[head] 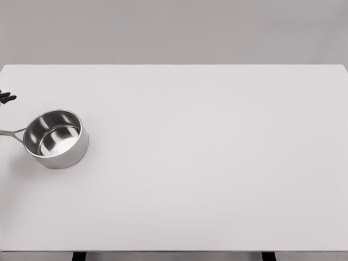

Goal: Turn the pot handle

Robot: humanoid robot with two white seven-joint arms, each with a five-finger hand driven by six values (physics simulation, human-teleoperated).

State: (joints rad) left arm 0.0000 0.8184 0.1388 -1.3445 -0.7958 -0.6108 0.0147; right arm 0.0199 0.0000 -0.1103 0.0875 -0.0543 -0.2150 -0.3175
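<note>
1. One steel pot (56,139) sits upright and empty near the left edge of the white table (217,163); its handle (12,133) points left and runs out of frame.
2. Just above the handle, dark fingertips (6,98) show at the frame edge. Which hand, and whether spread or curled: cannot tell.
3. Judgement: grip the handle near the pot, then swing slowly about the pot's centre so it turns without sliding.

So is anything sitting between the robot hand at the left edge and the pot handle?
Nothing visible. The robot hand, only its dark fingertips showing, sits just above the pot handle with bare table between them.
</note>
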